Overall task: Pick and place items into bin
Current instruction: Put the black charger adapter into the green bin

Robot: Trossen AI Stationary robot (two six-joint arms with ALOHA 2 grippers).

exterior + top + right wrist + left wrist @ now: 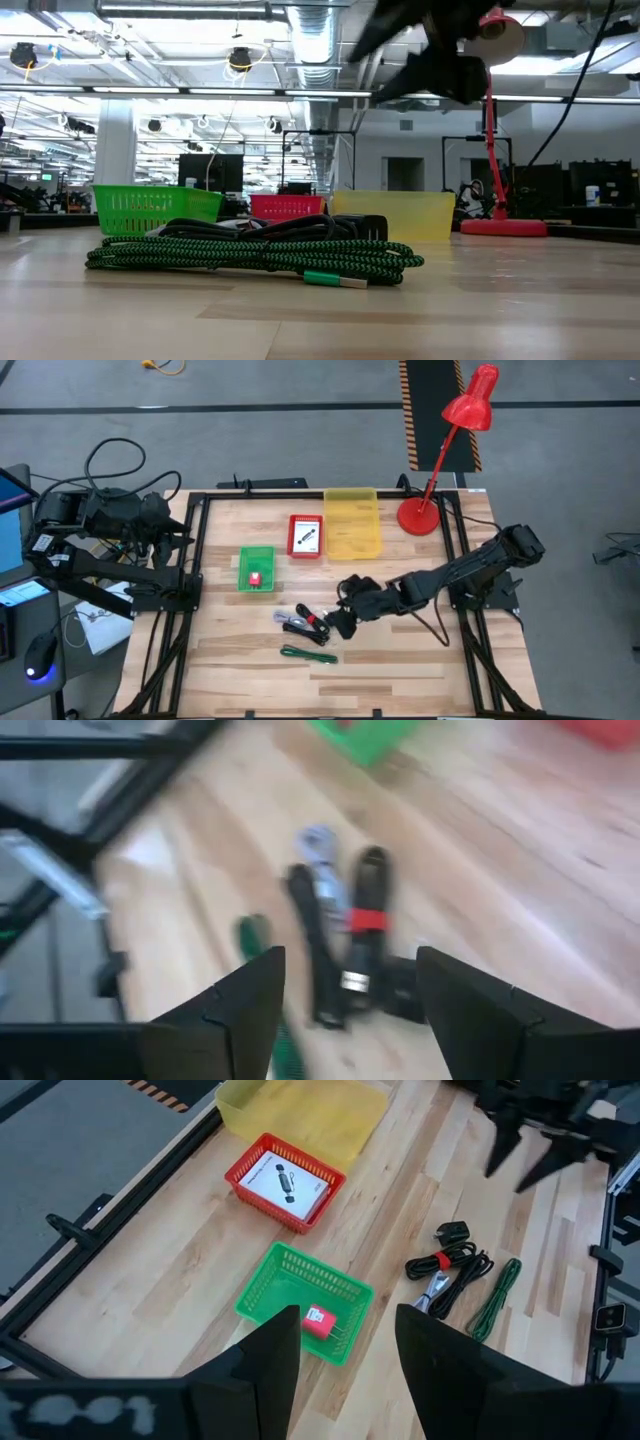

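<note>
A black cable bundle with a red tie [300, 622] [345, 940] lies on the wooden table near its middle. A coiled green cable [308, 654] [250, 258] lies just nearer the front edge. My right gripper [335, 622] [350, 1010] hangs open above the black bundle's right end, slanting down and clear of the table, as the low view shows [430, 55]. A green basket [256, 568] holds a small red piece [318, 1320]. A red basket [306, 536] holds a white printed card. My left gripper [345, 1370] waits open, raised beyond the table's left edge.
A yellow bin [352, 522] stands at the far middle of the table. A red desk lamp [440, 460] stands on the table's far right corner. Black frame rails [195, 560] border the table's left and right sides. Bare wood lies along the near edge.
</note>
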